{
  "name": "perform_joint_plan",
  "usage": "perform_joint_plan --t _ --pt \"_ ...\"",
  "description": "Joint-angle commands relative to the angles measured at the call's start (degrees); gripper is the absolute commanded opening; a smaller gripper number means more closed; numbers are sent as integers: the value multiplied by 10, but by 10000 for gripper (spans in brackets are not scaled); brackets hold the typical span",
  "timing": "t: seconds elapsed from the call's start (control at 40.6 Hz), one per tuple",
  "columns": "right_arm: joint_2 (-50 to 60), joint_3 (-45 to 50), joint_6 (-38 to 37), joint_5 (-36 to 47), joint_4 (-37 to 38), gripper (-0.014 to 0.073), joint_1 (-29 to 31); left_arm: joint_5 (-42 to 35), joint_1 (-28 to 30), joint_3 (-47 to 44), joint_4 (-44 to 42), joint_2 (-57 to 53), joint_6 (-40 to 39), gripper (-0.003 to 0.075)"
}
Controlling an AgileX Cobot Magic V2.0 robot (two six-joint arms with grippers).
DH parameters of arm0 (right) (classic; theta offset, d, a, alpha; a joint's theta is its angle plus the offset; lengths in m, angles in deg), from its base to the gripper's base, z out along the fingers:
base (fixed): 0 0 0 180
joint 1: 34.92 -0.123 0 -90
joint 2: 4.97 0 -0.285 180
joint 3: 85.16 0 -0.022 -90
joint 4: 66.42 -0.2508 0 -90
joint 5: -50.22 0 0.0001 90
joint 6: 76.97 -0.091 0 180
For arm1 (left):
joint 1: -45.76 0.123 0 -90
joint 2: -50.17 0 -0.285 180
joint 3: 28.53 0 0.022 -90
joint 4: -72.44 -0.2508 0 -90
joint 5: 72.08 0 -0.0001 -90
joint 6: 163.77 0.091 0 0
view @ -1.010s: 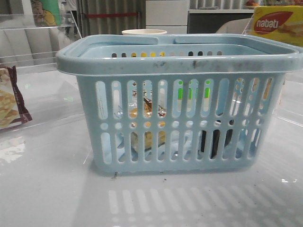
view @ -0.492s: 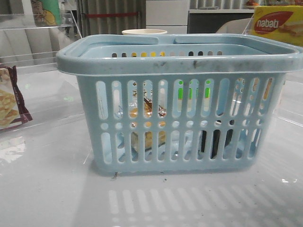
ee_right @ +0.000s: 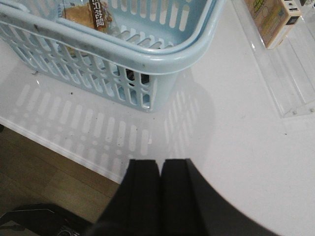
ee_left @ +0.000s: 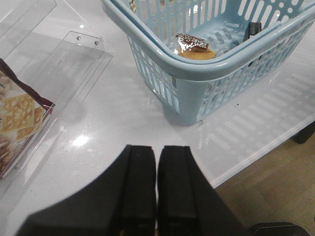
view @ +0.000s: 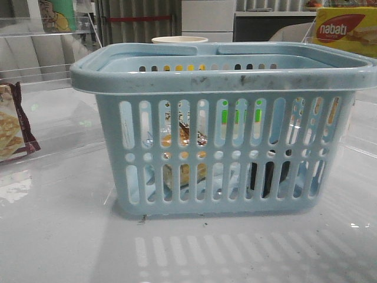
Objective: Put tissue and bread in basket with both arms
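The light-blue basket stands mid-table, facing the front camera. Through its slots the bread shows on the left of its floor and the dark tissue on the right. In the left wrist view the bread and the tissue lie inside the basket. My left gripper is shut with nothing in it, hanging over bare table short of the basket's corner. My right gripper is also shut and empty, near the table edge, apart from the basket holding the bread.
A maroon-edged cracker packet lies at the left on a clear acrylic tray. A yellow nabati box stands at the back right. A small box rests beside another clear tray. The table edge runs close to both grippers.
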Motion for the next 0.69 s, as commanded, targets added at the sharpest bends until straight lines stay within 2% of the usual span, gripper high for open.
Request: perform_joint_plan --t 0.0,0.665 --pt "0 -14 -2 35 9 57 2 -35 2 16 5 0 -5 91" --pt "0 -14 -2 33 9 57 2 -40 13 13 -2 -13 -5 91"
